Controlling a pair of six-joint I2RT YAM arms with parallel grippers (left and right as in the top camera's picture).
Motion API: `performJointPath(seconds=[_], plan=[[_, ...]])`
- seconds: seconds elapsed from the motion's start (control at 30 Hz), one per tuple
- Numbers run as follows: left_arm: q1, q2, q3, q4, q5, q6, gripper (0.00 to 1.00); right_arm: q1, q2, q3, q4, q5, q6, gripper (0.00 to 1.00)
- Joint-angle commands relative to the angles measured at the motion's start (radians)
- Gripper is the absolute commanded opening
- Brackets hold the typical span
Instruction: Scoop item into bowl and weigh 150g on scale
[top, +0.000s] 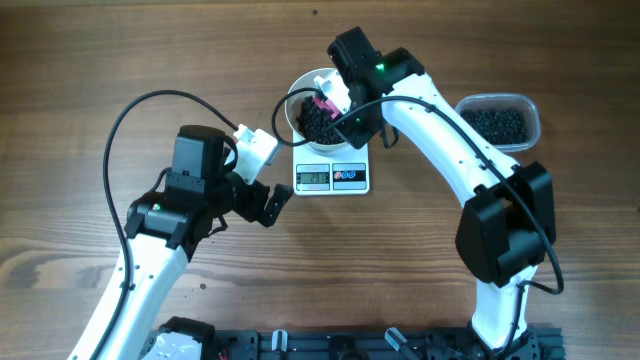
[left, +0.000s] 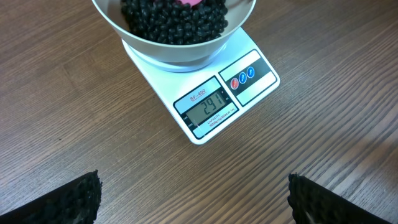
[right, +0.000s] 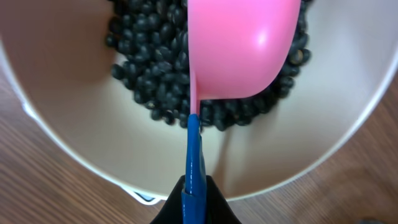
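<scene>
Your right gripper (right: 194, 200) is clenched on the thin blue handle (right: 194, 149) of the pink plastic scoop (right: 242, 50). The scoop's cup is turned over, back upward, and seems to rest on the mass of tiny round black beans (right: 146, 81) inside the round white smooth-sided bowl (right: 56, 112). The bowl sits on the small white rectangular digital scale (left: 252, 74), with the grey display (left: 208, 107) showing at the bowl's 6 o'clock. Your left gripper (left: 194, 202) is released, jaws wide and empty, over the brown wooden table (left: 323, 124) at about 7 o'clock from the scale. The clear rounded-rectangular plastic tub (top: 535, 118) of spare beans stands at the bowl's 3 o'clock, well apart.

The digits appear to read 291, though they are small and I cannot make out any decimal point. I judge that to be past target, or inflated by the scoop leaning on the pile. Lift the scoop straight up until it touches neither beans nor rim, and let the reading settle before you trust it. If it is over, roll your wrist so the cup faces up, dig shallowly at the pile's centre, and carry small loads to the tub, re-reading after each. Hold the handle clear of the rim at about 4 o'clock, since a nudge could shift the bowl or falsify the weight. Leave the left gripper off the scale.
</scene>
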Motion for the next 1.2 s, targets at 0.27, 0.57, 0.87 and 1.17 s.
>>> performJointPath(seconds=[0.27,0.57,0.87,1.17], plan=[[-0.003,0.008,-0.010,0.003,0.016,0.002,1.00,-0.082,0.016,0.020,-0.003,-0.307,0.028,0.04],[-0.003,0.008,-0.010,0.003,0.016,0.002,1.00,-0.181,-0.001,0.020,-0.002,-0.497,0.044,0.04],[-0.003,0.008,-0.010,0.003,0.016,0.002,1.00,-0.241,-0.037,0.021,-0.001,-0.616,0.049,0.04],[-0.003,0.008,-0.010,0.003,0.016,0.002,1.00,-0.304,-0.122,0.021,-0.005,-0.715,0.076,0.04]])
